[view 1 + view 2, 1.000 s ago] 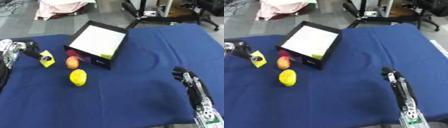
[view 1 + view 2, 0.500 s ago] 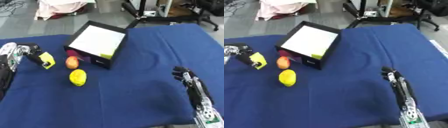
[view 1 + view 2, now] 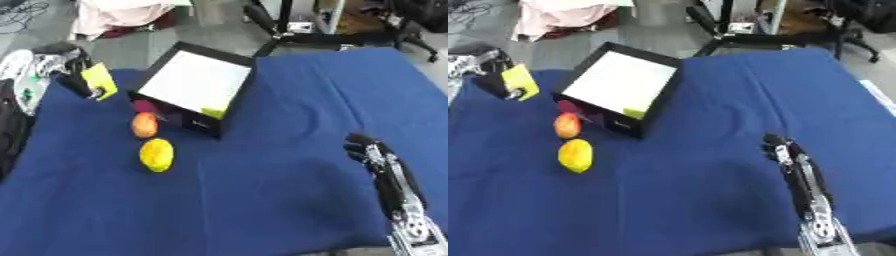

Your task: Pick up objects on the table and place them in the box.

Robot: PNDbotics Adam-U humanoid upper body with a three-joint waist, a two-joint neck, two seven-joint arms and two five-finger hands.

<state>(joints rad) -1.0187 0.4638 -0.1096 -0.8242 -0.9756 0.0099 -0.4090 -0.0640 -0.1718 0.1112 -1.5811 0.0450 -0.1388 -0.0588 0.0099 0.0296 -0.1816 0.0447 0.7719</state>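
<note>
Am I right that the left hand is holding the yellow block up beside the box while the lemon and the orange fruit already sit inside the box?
Not quite. The lemon and orange fruit lie on the blue cloth in front of the box, as the left eye view shows. The left hand does hold the yellow block.

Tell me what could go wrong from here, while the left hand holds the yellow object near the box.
1. The left hand holds the yellow object left of the box, not over it; released now, it would likely land on the blue tablecloth.
2. Swinging toward the box, the hand might knock the orange fruit or the yellow fruit and make them roll.
</note>
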